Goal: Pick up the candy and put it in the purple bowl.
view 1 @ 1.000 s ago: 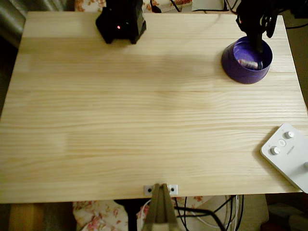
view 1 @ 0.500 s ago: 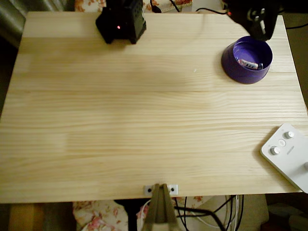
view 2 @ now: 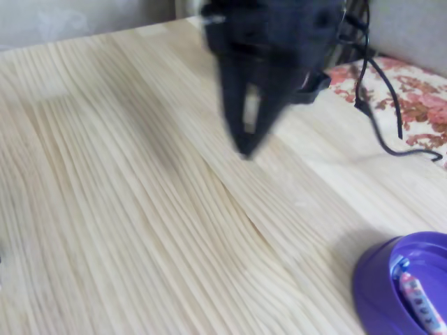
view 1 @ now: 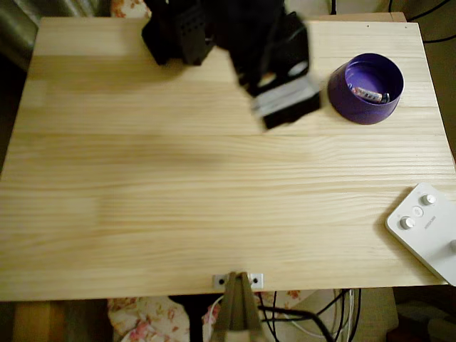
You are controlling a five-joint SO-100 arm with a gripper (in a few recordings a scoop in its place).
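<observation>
Candy [view 1: 369, 93], white-pink wrapper with dark marks, inside purple bowl [view 1: 343, 92], hand [view 2: 246, 143] blurred, tips together, empty

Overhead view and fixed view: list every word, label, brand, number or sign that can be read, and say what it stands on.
No text can be read in either view.
White device: a small grey mark beside its buttons, too small to read.
Candy in the purple bowl: dark marks on the wrapper, too blurred to read in both views.
Gripper: blurred by motion, no lettering can be made out.
</observation>
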